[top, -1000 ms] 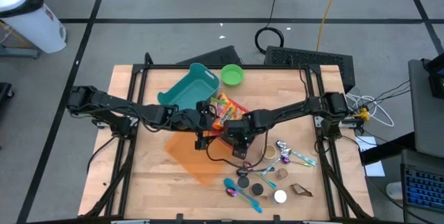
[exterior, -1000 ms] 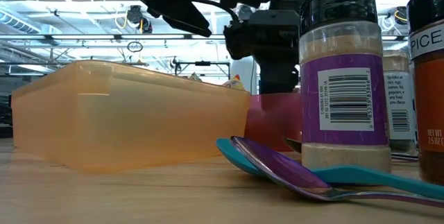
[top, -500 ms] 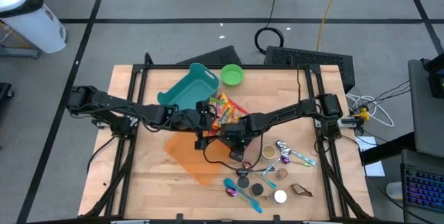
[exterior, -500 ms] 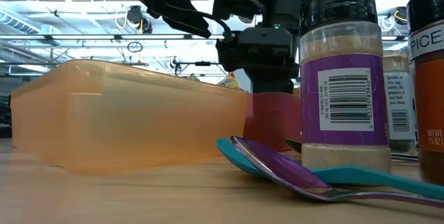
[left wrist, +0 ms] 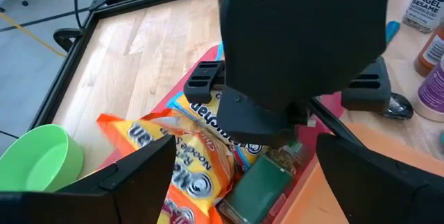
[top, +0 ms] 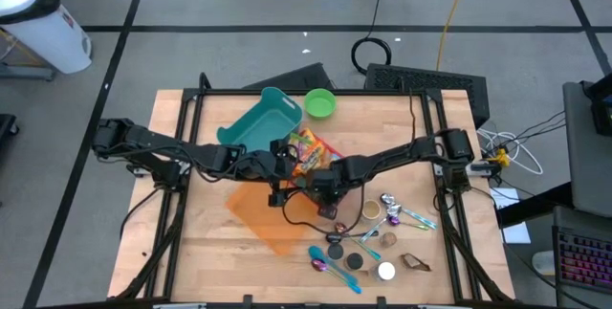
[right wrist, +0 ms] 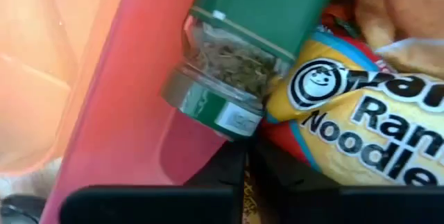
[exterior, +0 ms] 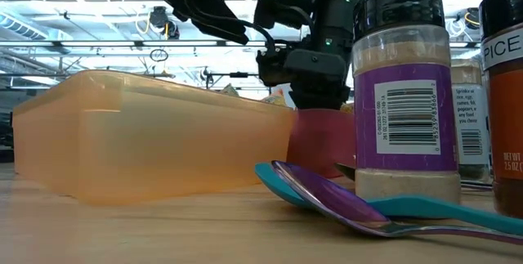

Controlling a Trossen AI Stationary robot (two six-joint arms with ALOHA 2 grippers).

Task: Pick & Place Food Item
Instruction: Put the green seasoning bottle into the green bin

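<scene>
From above I see both arms meeting at the middle of the table [top: 210, 242], over a red bin [left wrist: 201, 85] packed with food packets. My right gripper [top: 323, 187] reaches down into that bin, among the packets. Through the right wrist camera I look straight down on a green-capped herb jar [right wrist: 243, 57] lying on its side against the bin's wall, touching a yellow ramen pack [right wrist: 347, 130]. The fingers there are only a dark band along the edge, but they are nearly shut and hold nothing.

My left gripper [top: 277, 161] sits just beside the right one, on the bin's left side. In the left wrist camera its two fingers [left wrist: 118, 179] stand wide apart with nothing between them; ahead of them are the ramen pack [left wrist: 201, 116], an orange packet [left wrist: 173, 161], the jar [left wrist: 260, 179] and the body of the right gripper [left wrist: 298, 50] filling the middle.

An orange tub [exterior: 147, 137] lies next to the bin. Spice shakers [exterior: 404, 92] and spoons [exterior: 343, 203] stand close to the low camera, and a green bowl [top: 319, 103] and teal bin [top: 260, 122] lie farther back.
</scene>
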